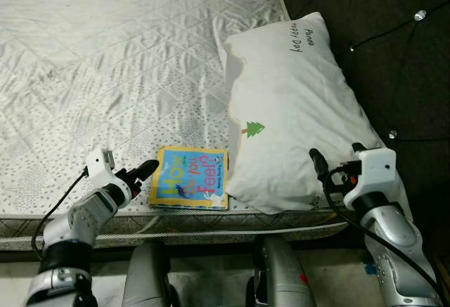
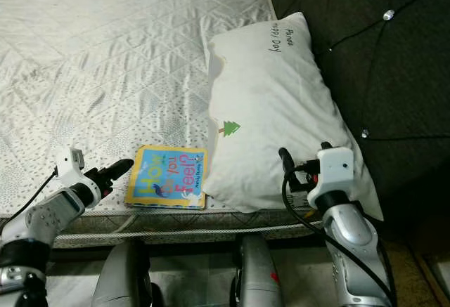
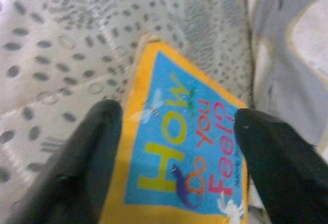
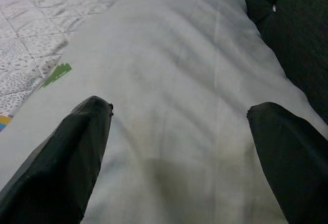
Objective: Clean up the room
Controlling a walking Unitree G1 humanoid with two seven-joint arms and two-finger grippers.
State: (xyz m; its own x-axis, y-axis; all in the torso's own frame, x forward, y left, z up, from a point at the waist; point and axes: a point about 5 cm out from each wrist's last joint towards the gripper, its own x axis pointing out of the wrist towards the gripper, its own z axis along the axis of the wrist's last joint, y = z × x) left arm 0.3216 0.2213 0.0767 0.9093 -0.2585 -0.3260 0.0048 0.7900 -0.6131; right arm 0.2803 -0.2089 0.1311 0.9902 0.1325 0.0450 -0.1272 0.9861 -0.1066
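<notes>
A yellow and blue picture book [image 1: 190, 178] titled "How do you feel?" lies flat near the front edge of the mattress [image 1: 119, 61]. Its right side touches a white pillow [image 1: 292, 110] printed with a small green tree. My left gripper [image 1: 145, 170] hovers just left of the book, open. My right gripper [image 1: 336, 163] is open over the pillow's front end [image 4: 179, 111], with nothing between its fingers.
A dark tufted headboard [image 1: 380, 33] runs along the right side of the bed. The mattress edge [image 1: 176, 226] is directly in front of my legs. Pale floor shows below the bed.
</notes>
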